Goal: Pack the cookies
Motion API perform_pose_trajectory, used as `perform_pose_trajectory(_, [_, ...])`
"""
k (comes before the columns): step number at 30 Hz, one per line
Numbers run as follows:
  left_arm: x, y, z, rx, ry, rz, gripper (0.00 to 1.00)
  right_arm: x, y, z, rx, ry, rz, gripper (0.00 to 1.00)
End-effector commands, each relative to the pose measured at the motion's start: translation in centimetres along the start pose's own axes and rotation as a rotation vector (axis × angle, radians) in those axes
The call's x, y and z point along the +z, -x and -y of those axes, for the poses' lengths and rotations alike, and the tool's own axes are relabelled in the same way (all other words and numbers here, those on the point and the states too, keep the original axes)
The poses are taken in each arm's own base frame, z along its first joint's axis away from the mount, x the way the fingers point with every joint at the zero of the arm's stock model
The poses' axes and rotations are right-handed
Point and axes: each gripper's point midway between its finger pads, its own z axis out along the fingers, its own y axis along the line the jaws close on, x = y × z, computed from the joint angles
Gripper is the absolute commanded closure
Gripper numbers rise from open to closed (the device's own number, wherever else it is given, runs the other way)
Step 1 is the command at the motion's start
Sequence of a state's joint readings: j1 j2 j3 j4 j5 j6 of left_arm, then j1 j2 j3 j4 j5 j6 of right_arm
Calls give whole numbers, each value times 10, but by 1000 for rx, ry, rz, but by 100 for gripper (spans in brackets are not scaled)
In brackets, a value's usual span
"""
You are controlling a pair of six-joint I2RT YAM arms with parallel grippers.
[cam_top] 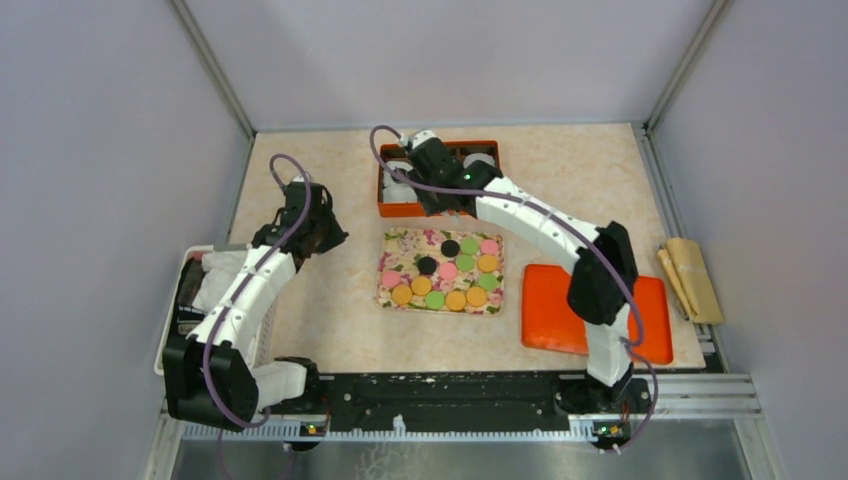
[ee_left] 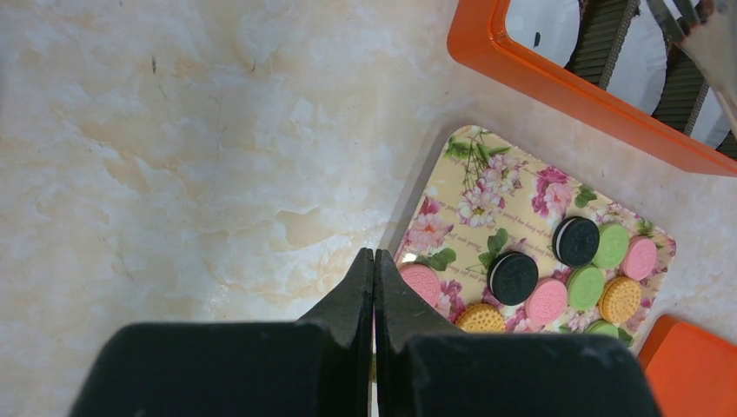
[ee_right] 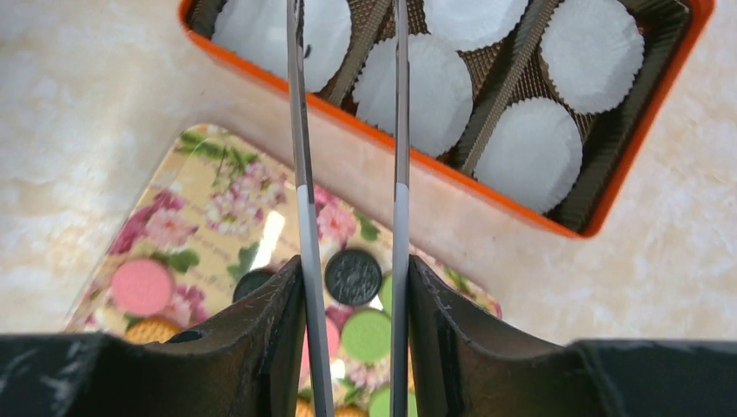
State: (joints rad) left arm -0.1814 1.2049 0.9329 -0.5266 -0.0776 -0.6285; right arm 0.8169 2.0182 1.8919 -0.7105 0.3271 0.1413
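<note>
Orange box (ee_right: 487, 187), paper cups (ee_right: 439, 91) look empty so nothing's packed yet, cookies (cam_top: 450, 272) sit on floral tray (cam_top: 405, 243); right gripper (ee_right: 352, 278) squeezing metal tongs (ee_right: 401, 130), left gripper (ee_left: 374, 261) closed tight, empty

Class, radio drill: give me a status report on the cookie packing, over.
Left gripper shut, empty, beside floral tray. Right gripper on metal tongs, blades apart, empty, over orange box. Cookies on tray; visible cups empty. Nothing blocking.
</note>
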Motion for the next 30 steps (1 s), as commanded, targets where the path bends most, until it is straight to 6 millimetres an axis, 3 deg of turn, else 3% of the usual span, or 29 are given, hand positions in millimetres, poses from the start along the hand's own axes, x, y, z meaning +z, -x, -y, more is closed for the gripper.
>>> perform_pose_trajectory(1, [-6, 17, 12, -10, -41, 43, 100, -80, 27, -9, 52, 35, 174, 59])
perform_pose_trajectory(7, [-2, 10, 17, -13, -68, 14, 100, -117, -33, -24, 77, 99, 120, 59])
perform_pose_trajectory(10, [-1, 7, 19, -13, -84, 0, 100, -124, -70, -27, 84, 117, 72, 59])
perform_pose_trajectory(16, [-2, 2, 23, -16, -111, -25, 100, -135, -122, -33, 97, 148, -4, 59])
perform_pose_trajectory(21, [-4, 2, 23, -18, -116, -24, 100, -140, -147, -46, 97, 172, -46, 59])
perform_pose_trajectory(30, [-9, 1, 22, -18, -115, -16, 100, -138, -164, -58, 96, 187, -83, 59])
